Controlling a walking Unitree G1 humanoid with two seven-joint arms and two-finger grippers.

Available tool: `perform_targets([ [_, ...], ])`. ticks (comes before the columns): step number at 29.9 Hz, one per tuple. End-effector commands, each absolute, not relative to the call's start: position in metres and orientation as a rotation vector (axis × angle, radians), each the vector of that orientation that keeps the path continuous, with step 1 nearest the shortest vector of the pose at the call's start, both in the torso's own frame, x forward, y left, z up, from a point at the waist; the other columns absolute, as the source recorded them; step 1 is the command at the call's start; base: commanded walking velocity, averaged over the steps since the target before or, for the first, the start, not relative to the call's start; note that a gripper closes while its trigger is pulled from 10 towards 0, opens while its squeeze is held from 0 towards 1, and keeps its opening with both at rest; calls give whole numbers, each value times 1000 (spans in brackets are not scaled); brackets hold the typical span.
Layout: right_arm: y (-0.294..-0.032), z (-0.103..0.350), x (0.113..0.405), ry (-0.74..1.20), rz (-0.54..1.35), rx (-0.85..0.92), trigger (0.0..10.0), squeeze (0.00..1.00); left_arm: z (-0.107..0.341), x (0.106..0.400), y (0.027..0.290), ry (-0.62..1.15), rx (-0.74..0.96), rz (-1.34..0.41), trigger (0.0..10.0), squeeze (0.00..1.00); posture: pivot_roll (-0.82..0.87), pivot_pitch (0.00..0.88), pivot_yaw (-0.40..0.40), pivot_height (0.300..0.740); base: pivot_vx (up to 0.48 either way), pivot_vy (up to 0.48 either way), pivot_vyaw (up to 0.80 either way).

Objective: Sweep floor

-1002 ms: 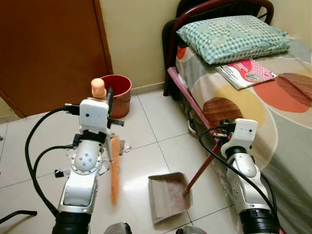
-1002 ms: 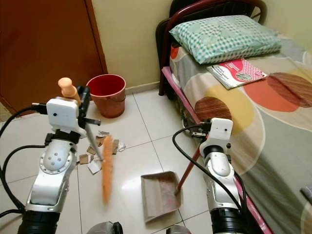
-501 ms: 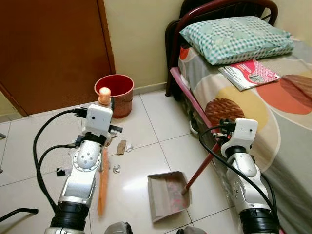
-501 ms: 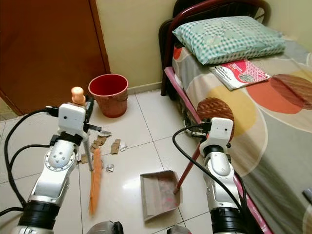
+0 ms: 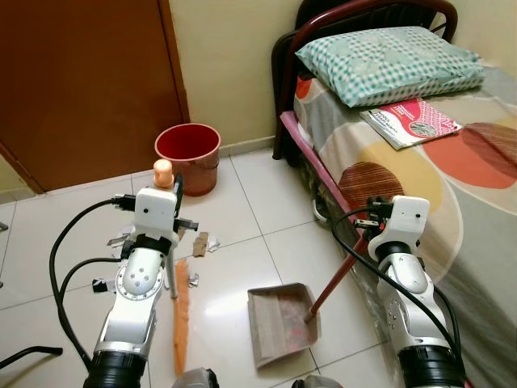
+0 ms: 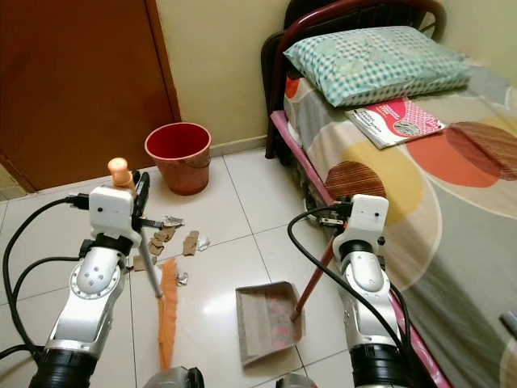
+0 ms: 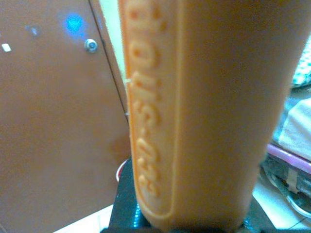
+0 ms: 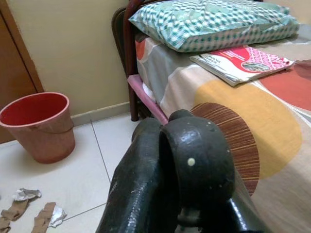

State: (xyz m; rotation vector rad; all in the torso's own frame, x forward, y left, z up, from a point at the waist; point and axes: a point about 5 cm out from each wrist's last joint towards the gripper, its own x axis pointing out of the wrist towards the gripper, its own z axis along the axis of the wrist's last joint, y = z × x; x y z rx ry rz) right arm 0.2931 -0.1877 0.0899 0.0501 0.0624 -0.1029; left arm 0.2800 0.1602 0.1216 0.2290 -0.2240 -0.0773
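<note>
My left gripper [image 5: 173, 200] is shut on a broom's orange handle [image 5: 163, 171], which shows very close in the left wrist view [image 7: 194, 116]. The metal shaft slants down to the orange bristles [image 5: 180, 317], on the tiles left of the dustpan. Torn paper and cardboard scraps [image 5: 199, 241] lie just beyond the bristles, toward the bucket. My right gripper [image 5: 369, 229] is shut on the red handle [image 5: 331, 283] of a grey dustpan [image 5: 281, 325], which rests on the floor with its mouth toward the scraps. The black fingers [image 8: 146, 194] fill the foreground of the right wrist view.
A red bucket [image 5: 188, 153] stands against the wall beside a brown door [image 5: 81, 81]. On the right is a bed [image 5: 452, 162] with a dark metal frame, a checked pillow [image 5: 388, 61] and a magazine [image 5: 408, 121]. Black cables loop by the left arm.
My left arm has lowered and the broom head has swung a little to the left and nearer to me. The scraps by the bucket still show. The dustpan and right arm stayed put.
</note>
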Motion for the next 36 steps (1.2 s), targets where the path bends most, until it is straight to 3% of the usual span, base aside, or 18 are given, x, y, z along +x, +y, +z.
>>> perform_targets([
  [1,-189,99,294,21,-104,53,10000,0,142,281,155,-321,221,-81,10000,0,-81,57,-29,740,0,0,0],
  [10,-193,99,296,20,-104,45,10000,0,150,275,144,-346,181,-96,10000,0,-82,57,-27,740,0,0,0],
  [24,-214,96,284,30,-123,-15,10000,0,158,257,153,-356,212,-35,10000,0,-76,61,-25,740,0,0,0],
  [36,-209,112,288,-22,-97,-38,10000,0,153,249,153,-326,218,-46,10000,0,-70,48,-29,740,269,0,0],
])
